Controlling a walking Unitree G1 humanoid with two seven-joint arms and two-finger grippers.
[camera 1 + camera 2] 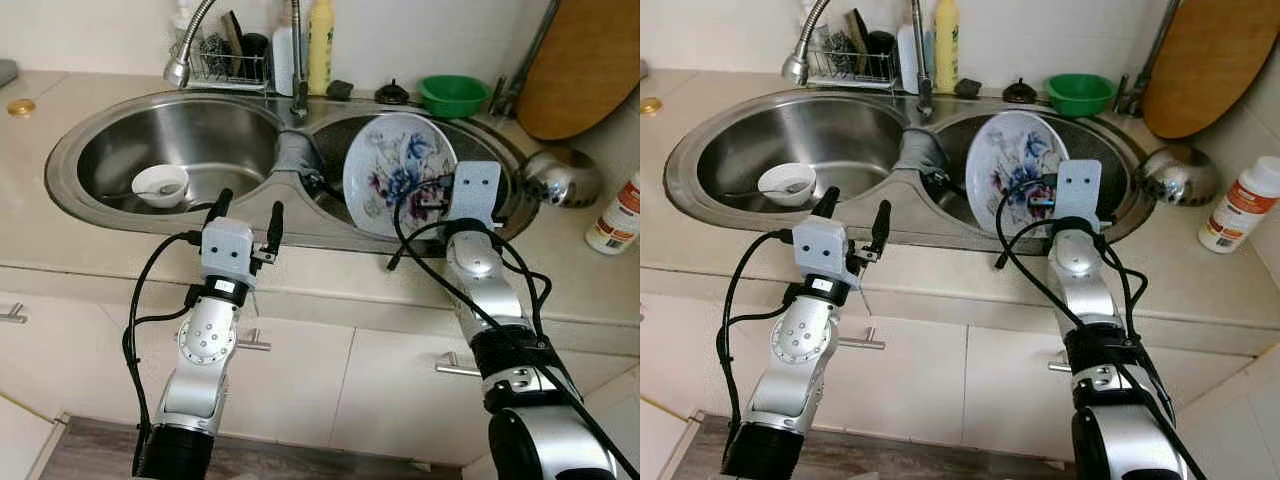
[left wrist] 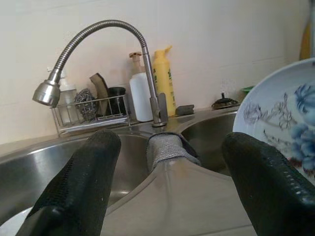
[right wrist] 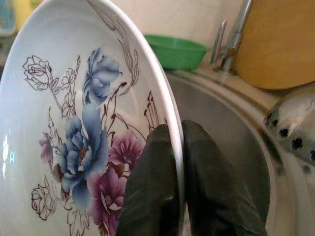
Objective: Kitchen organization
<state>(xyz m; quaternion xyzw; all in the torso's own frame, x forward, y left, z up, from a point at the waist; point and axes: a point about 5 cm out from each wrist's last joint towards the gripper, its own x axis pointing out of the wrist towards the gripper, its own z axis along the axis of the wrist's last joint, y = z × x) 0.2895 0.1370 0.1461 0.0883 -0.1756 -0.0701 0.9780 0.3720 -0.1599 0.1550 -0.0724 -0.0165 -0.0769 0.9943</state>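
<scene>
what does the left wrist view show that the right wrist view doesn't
Left wrist view alone: the left gripper open over the sink divider, the curved faucet, a wire rack with scrubbers, a white bottle, a yellow bottle, and the grey cloth on the divider.

Right wrist view alone: the right gripper shut on the floral plate's rim, the green bowl, the wooden board and a metal strainer.

Both share the floral plate, held on edge, and the steel sink.
</scene>
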